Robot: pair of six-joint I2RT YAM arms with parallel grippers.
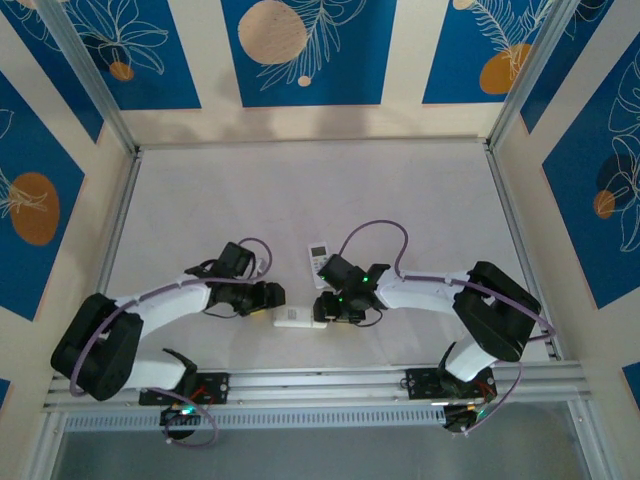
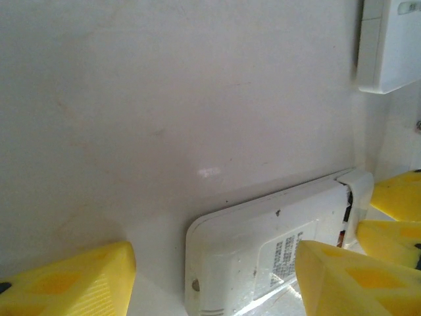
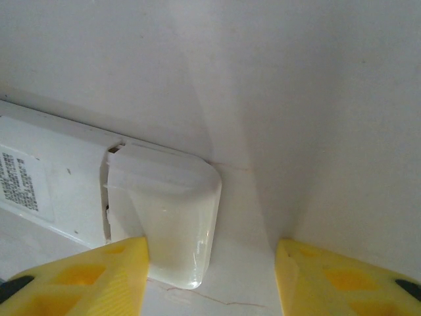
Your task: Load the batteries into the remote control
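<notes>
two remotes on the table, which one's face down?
The near remote, lying between the left gripper and the right gripper: its labelled back faces up. The far remote shows its screen.

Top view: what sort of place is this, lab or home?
Most likely a purpose-built robot test cell, not a home: a bare white table edged by metal rails, enclosed by wall panels with a blue floral print, and two robot arms bolted at its near edge.
</notes>
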